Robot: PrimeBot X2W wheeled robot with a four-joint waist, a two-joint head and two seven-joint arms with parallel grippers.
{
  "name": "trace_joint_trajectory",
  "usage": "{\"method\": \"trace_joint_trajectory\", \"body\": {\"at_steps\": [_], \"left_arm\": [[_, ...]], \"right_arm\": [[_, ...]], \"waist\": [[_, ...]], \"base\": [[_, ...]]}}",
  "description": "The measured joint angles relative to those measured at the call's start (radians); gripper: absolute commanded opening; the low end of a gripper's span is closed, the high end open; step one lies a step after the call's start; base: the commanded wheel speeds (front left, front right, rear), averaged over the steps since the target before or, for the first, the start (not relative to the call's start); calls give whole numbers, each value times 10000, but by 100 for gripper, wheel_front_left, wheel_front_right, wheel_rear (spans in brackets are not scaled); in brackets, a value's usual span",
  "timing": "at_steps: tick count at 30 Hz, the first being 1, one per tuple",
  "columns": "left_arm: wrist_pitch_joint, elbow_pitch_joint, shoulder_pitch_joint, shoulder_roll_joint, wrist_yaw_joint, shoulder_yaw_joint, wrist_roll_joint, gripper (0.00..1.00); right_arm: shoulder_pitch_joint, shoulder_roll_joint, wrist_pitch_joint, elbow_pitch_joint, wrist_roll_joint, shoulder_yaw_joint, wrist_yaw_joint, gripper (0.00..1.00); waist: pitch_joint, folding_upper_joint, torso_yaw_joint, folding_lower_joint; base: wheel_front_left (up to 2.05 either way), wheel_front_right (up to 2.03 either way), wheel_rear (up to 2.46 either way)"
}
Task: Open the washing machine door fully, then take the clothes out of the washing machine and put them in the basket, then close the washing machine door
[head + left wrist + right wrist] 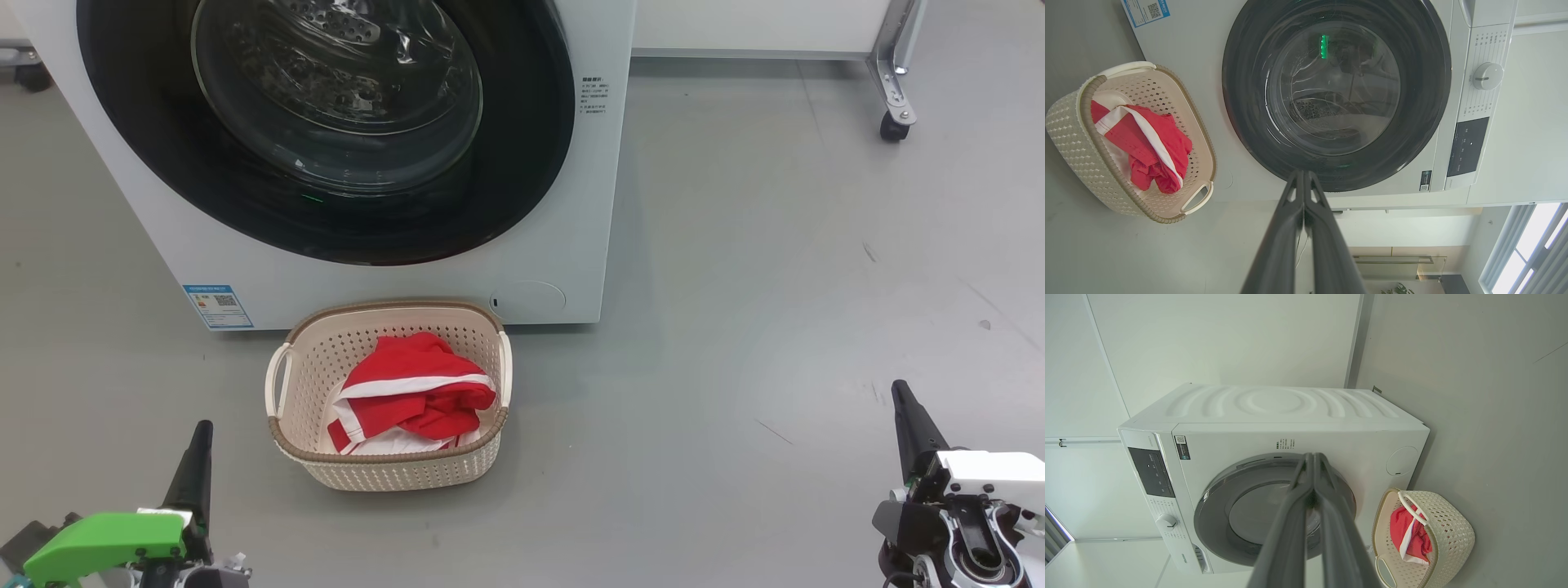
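The washing machine door (335, 98) sits flush against the washing machine (563, 245), filling the upper left of the head view. Through its glass I make out bare drum and no red cloth (reflections hide part of it). The clothes (412, 392) lie heaped in the basket (392, 475), which stands at lower centre of that view, right at the foot of the machine below the door. I judge it is set that close so a garment lifted out needs only a short carry. With the door shut and the cloth still in the basket, I take the loading for not yet done.

My left gripper (201, 431) is at the lower left corner and my right gripper (901, 392) at the lower right, both well apart from basket and machine, fingers pointing up the frame. Each wrist view shows its two fingers pressed together along their length, holding nothing. Arms low and wide: a rest pose, I judge, clear of the door's swing.
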Motion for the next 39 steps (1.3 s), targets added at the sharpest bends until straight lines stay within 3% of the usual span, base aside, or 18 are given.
{"method": "trace_joint_trajectory", "body": {"at_steps": [39], "left_arm": [[0,0,-5,0,0,12,0,0]], "right_arm": [[-1,2,0,0,2,0,0,0]], "waist": [[1,0,0,0]], "base": [[0,0,0]]}}
